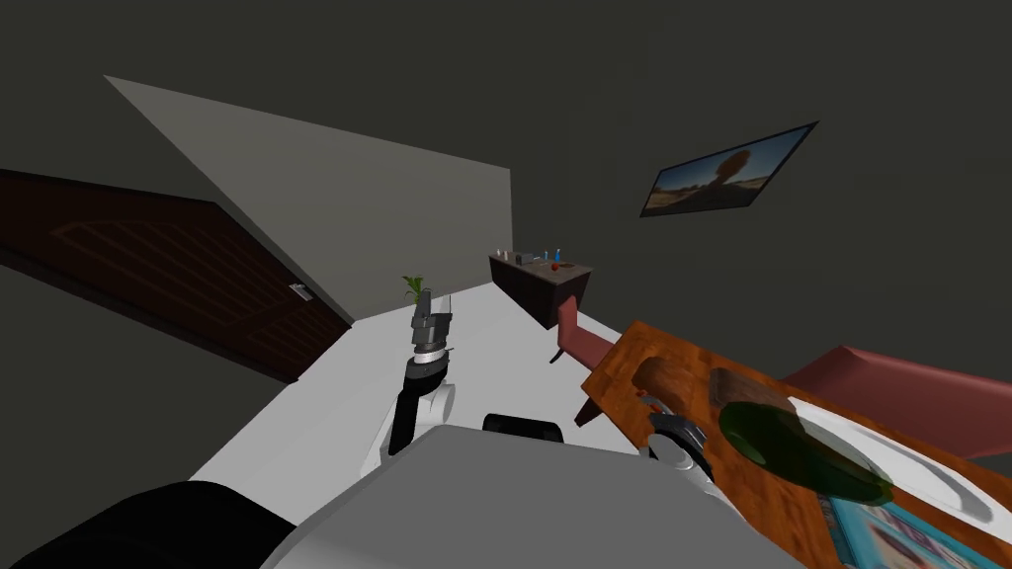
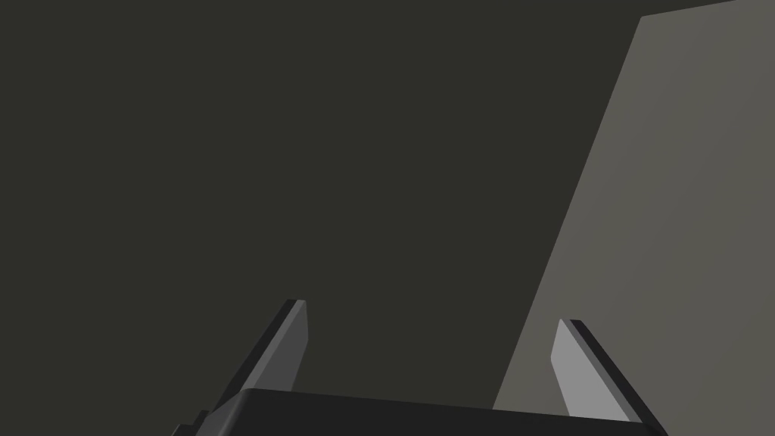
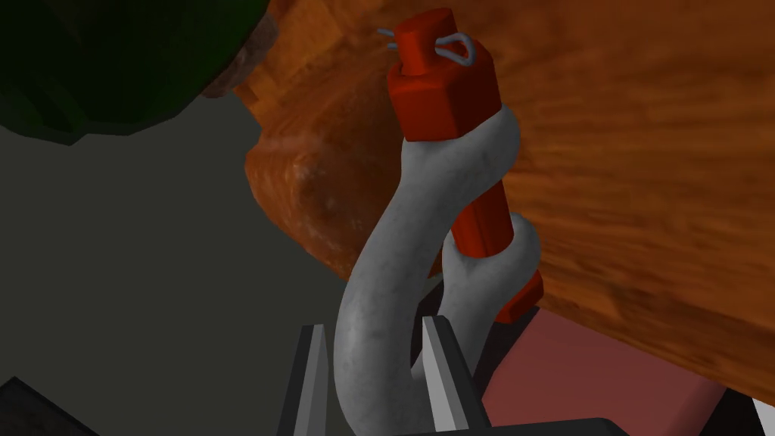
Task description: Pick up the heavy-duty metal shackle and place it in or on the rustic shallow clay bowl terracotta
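My right gripper (image 3: 371,327) is shut on the lower bow of the shackle (image 3: 424,212), a grey metal loop with a red pin and a thin wire clip at its top. The shackle stands upright between the fingers, held up against the orange-brown wooden table (image 3: 651,189). Just beside its bow is the rounded side of the terracotta-coloured bowl (image 3: 303,182). In the head view the bowl (image 1: 649,375) sits near the table's near corner, with my right wrist (image 1: 677,442) just below it. My left gripper (image 2: 431,325) is open and empty, raised in front of my chest (image 1: 433,318).
On the wooden table (image 1: 632,351) lie a dark green dish (image 1: 791,449), a white plate (image 1: 894,454) and a teal book (image 1: 889,538). Red chairs (image 1: 583,341) stand at the table. A dark cabinet (image 1: 539,282) with small items stands farther off, and a dark door (image 1: 178,277) is on the left.
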{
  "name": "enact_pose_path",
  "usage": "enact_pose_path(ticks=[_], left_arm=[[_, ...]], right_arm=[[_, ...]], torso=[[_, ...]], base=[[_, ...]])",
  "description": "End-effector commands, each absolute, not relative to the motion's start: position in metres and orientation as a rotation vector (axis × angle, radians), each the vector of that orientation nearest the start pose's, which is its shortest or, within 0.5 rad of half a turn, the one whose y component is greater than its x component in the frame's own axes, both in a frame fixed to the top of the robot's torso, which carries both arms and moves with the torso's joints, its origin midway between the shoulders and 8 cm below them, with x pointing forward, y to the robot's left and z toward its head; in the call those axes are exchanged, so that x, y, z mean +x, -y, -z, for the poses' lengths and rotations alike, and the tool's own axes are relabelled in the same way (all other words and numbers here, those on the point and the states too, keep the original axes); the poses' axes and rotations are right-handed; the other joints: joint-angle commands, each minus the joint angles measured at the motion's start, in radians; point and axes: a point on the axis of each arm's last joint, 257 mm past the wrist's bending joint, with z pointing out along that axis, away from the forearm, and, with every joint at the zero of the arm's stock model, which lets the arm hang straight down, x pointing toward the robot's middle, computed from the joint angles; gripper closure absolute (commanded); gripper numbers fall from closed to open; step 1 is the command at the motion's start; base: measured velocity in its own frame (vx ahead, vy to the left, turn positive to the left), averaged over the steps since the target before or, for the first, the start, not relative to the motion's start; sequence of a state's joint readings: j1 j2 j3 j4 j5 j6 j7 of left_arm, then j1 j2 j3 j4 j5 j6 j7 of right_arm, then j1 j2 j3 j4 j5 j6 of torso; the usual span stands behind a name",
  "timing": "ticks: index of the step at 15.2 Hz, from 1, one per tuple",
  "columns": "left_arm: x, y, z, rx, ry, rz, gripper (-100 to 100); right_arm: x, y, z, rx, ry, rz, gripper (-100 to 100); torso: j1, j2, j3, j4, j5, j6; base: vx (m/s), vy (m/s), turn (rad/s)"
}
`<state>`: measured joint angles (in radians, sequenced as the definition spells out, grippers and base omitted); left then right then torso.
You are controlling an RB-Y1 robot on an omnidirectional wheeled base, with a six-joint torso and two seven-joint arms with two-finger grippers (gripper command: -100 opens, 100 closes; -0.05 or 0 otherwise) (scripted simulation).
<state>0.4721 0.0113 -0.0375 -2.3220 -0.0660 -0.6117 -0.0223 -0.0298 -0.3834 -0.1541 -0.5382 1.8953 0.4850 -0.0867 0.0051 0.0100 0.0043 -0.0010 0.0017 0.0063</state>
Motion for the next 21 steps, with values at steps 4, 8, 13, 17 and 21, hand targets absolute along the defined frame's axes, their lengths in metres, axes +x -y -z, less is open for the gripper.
enact_pose_path(ticks=[4,8,13,17,21], left_arm=[[0.318,-0.248,-0.069,-0.46,-0.539,1.327,0],[0.318,-0.248,-0.069,-0.46,-0.539,1.327,0],[0.318,-0.248,-0.069,-0.46,-0.539,1.327,0],[0.318,-0.248,-0.069,-0.46,-0.539,1.327,0],[0.318,-0.248,-0.069,-0.46,-0.539,1.327,0]], right_arm=[[0.286,0.654,0.474,-0.105,-2.245,1.19,100],[0.283,0.673,0.465,-0.11,-2.252,1.192,100],[0.274,0.701,0.451,-0.11,-2.266,1.198,100],[0.258,0.736,0.432,-0.096,-2.284,1.211,100],[0.254,0.744,0.428,-0.091,-2.287,1.215,100]], torso=[[0.001,0.005,0.003,0.0,0.001,0.002],[0.001,0.002,0.001,0.0,0.002,0.001],[0.001,0.001,0.001,0.001,0.002,0.001],[-0.001,0.008,0.005,0.001,0.003,0.004],[0.002,0.007,0.004,0.002,0.003,0.003]], base=[[-0.133,0.036,-0.046],[-0.09,0.013,-0.033],[-0.084,0.002,-0.038],[-0.151,-0.009,-0.084],[-0.105,-0.007,-0.048]])
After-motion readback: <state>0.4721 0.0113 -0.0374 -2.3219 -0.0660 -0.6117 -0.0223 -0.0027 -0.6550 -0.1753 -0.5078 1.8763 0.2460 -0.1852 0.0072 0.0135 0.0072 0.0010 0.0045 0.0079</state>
